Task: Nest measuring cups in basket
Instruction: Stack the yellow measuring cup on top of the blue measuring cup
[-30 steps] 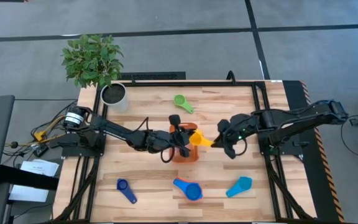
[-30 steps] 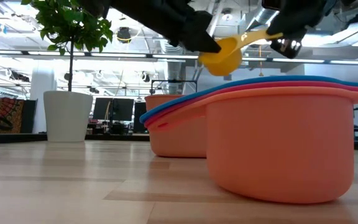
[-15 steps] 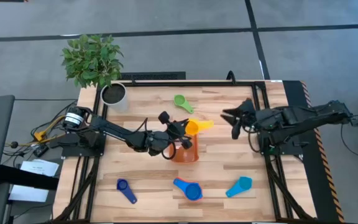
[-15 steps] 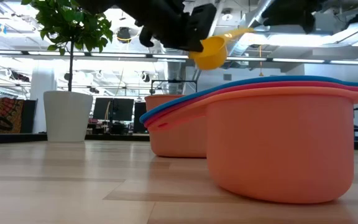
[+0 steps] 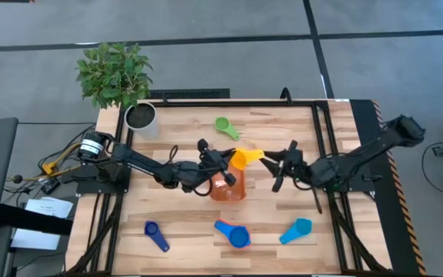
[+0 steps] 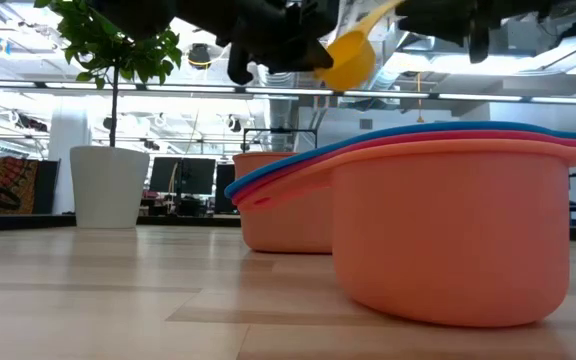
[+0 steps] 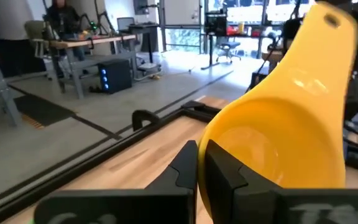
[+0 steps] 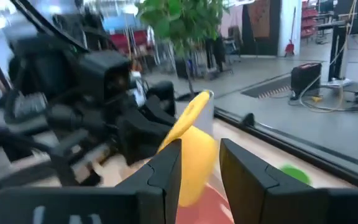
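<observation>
Since a second ago the yellow cup has passed from my right tool to my left tool; the right one has let go and now sits just beside the cup's handle, apart from it.

From the high view I see the left tool pinching the yellow cup above the orange basket at mid-desk. Its fingers are pressed together on the cup's rim. The right tool's fingers are spread. A green cup lies near the far edge; a dark blue cup, a blue cup and a light blue cup lie along the near edge.

In the low view the yellow cup hangs high above nested cups.

My left wrist view shows the fingers clamped on the cup's wall.

My right wrist view shows spread fingers with the cup beyond them.
</observation>
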You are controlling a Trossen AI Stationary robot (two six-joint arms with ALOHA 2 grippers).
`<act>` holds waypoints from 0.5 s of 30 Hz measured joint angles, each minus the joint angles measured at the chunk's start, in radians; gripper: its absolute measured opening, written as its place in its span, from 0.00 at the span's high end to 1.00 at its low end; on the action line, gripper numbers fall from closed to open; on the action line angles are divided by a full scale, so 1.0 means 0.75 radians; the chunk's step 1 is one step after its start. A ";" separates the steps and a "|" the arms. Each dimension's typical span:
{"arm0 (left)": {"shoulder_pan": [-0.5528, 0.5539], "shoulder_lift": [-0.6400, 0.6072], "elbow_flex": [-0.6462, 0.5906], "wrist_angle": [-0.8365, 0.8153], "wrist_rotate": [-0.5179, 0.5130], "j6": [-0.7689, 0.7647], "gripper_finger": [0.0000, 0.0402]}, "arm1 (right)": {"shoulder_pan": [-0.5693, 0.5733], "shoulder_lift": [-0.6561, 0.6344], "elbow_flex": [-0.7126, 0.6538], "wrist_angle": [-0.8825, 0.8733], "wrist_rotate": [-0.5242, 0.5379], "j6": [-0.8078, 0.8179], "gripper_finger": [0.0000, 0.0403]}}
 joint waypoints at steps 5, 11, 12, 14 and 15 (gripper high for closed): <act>0.003 -0.001 0.000 0.059 -0.019 -0.015 1.00 | 0.010 0.162 -0.007 0.287 0.003 0.056 0.67; 0.001 -0.001 0.000 0.064 -0.063 -0.013 1.00 | 0.006 0.322 -0.007 0.508 0.047 0.098 0.67; 0.000 -0.001 0.000 0.064 -0.050 -0.017 1.00 | 0.001 0.338 -0.007 0.537 0.055 0.089 0.68; 0.000 -0.001 0.000 0.064 -0.042 -0.021 1.00 | -0.016 0.364 -0.007 0.596 0.056 0.075 0.68; 0.000 -0.001 0.000 0.064 -0.042 -0.021 1.00 | -0.024 0.375 -0.007 0.624 0.049 0.061 0.69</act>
